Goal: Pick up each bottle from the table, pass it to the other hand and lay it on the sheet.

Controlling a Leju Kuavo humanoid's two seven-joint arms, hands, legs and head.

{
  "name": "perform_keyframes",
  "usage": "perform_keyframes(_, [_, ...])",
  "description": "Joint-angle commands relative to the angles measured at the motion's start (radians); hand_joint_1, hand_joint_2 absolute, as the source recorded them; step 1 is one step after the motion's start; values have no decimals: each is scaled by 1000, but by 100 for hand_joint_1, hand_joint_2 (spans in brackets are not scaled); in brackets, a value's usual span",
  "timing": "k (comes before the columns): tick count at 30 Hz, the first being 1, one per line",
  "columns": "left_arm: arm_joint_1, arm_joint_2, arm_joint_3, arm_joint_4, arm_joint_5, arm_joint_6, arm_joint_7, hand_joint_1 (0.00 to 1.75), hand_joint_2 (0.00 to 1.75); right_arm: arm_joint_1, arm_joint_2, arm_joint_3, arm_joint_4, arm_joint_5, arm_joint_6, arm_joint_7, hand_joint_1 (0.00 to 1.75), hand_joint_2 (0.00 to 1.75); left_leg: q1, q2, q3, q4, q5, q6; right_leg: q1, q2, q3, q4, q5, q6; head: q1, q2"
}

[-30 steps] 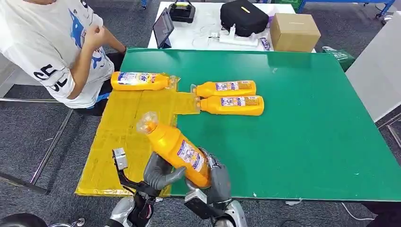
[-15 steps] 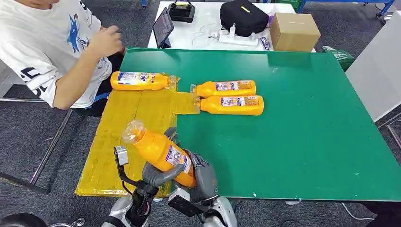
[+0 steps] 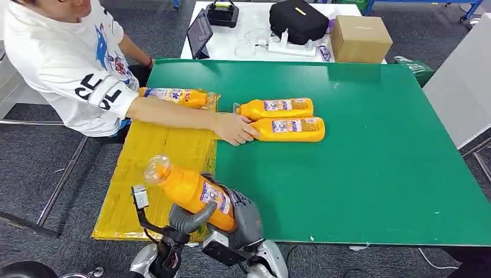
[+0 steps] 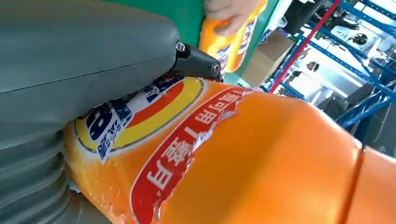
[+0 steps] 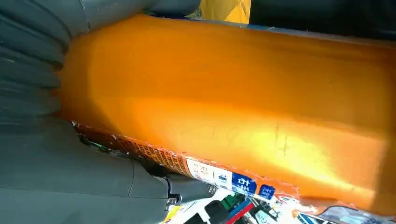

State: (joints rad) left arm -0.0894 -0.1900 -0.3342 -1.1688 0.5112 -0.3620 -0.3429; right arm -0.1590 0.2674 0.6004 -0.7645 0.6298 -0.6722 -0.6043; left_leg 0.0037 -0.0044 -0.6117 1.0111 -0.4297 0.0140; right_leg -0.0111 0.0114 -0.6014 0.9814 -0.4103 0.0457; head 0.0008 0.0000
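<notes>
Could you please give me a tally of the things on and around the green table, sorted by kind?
Orange bottles: 4 (held bottle, sheet bottle, rear table bottle, front table bottle)
Yellow sheet: 1
Black bag: 1
Cardboard box: 1
Tablet: 1
Total: 8

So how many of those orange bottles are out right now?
4. One held bottle in both robot hands, one bottle on the yellow sheet behind the person's arm, two bottles side by side on the green table.

Green table (image 3: pixel 376 162) — yellow sheet (image 3: pixel 156 156); two bottles (image 3: pixel 284 119).
</notes>
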Motion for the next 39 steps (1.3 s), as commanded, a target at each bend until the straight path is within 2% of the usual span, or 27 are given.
perform_keyframes(1, [-42,-5,-60,-44,-27,-8,1,175,175,13,2,29,67,-28,72,1,0,0,1,-3,2,0,-1,-1,1,-4,4,-1,-2,-1,0,0])
perform_keyframes(5, [-44,-4,-59,-45,-27,-8,1,175,175,10,2,30,65,-28,74,1,0,0,0,-2,0,0,0,0,1,-2,1,0,-1,-1,0,0])
perform_keyframes(6, [-44,-4,-59,-45,-27,-8,1,175,175,10,2,30,65,-28,74,1,0,0,2,-3,5,1,-3,-1,2,-4,6,-1,-3,-2,0,0])
perform_keyframes(8, [-41,-6,-54,-52,-32,0,-1,175,175,22,-2,17,32,-55,99,-9,0,0,2,-3,4,1,-2,-1,2,-5,6,-1,-3,-2,0,0])
perform_keyframes(10, [-36,-8,-38,-76,-102,72,-35,175,175,48,-16,-10,-72,-128,176,-27,0,0,1,-3,2,0,-1,0,1,-4,3,0,-2,-1,0,0])
perform_keyframes(13, [-46,-21,-3,-104,-236,207,-79,175,175,69,-66,-9,-206,-140,300,37,0,0,1,-3,1,1,-1,0,1,-5,2,0,-2,-1,0,0])
perform_keyframes(15, [-59,-28,23,-115,-318,290,-104,175,175,91,-80,-35,-292,-181,370,27,0,0,1,-3,-1,1,0,0,1,-4,1,0,-1,-1,0,0])
perform_keyframes(17, [-66,-31,46,-123,-342,321,-115,175,175,109,-88,-47,-358,-195,394,24,0,0,2,-5,4,2,-3,0,2,-7,6,1,-4,-2,0,0])
perform_keyframes(18, [-68,-33,63,-133,-376,364,-135,175,175,121,-91,-54,-402,-210,409,20,0,0,1,-4,-1,1,0,0,1,-4,1,1,-1,-1,0,0])
perform_keyframes(21, [-74,-27,116,-181,-455,470,-182,175,175,161,-96,-84,-538,-277,444,3,0,0,1,-4,0,2,-1,0,1,-4,2,1,-2,-1,0,0])
perform_keyframes(26, [-82,-21,175,-253,-555,589,-228,175,175,197,-80,-148,-660,-325,396,-26,0,0,0,-2,-2,1,0,0,0,-2,-1,1,-1,-1,0,0])
perform_keyframes(29, [-96,-7,170,-268,-649,656,-245,175,175,212,-66,-177,-723,-345,348,-58,0,0,2,-3,3,2,-3,-1,2,-4,5,1,-3,-2,0,0])
perform_keyframes(30, [-112,41,119,-246,-806,699,-229,175,175,217,-55,-185,-752,-342,303,-94,0,0,1,-2,0,2,-2,0,1,-2,2,1,-2,-1,0,0])
perform_keyframes(31, [-132,61,102,-214,-907,712,-192,175,175,210,-75,-141,-798,-306,252,-94,0,0,1,-1,2,2,-2,-1,2,-2,4,1,-2,-1,0,0])
perform_keyframes(32, [-147,51,122,-177,-941,733,-204,175,175,205,-81,-116,-828,-301,241,-84,0,0,1,-2,1,1,-1,-1,1,-3,2,1,-2,-1,0,0])
perform_keyframes(38, [-151,47,126,-161,-945,734,-212,175,175,206,-82,-109,-831,-301,239,-84,0,0,0,-1,1,-1,0,0,0,-1,2,0,0,-1,0,0])
perform_keyframes(39, [-162,69,99,-134,-1030,745,-177,175,175,199,-94,-93,-827,-281,234,-94,0,0,1,-1,2,0,-1,-1,1,-2,4,0,-1,-2,0,0])
